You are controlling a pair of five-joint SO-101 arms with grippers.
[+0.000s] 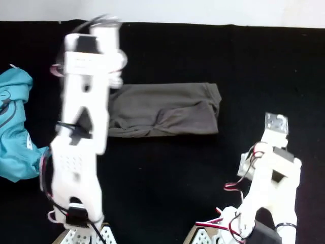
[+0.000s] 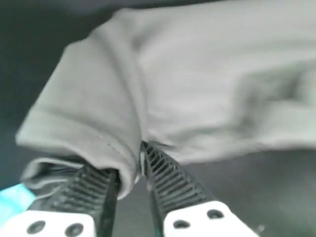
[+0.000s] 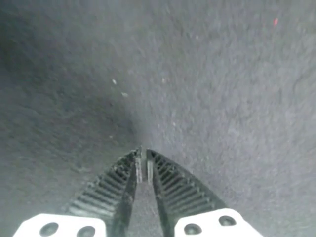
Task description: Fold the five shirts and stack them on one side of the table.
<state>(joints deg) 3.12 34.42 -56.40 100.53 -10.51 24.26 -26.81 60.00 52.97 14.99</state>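
Soft even light, shallow shadows along folds of the shirt

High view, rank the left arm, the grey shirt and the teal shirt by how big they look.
1. left arm, though it is nearer the camera.
2. grey shirt.
3. teal shirt, cut off by the picture's edge.

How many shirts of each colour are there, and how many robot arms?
grey shirt: 1
teal shirt: 1 bundle (cannot tell if more are bunched inside)
robot arms: 2
Total: 4 things
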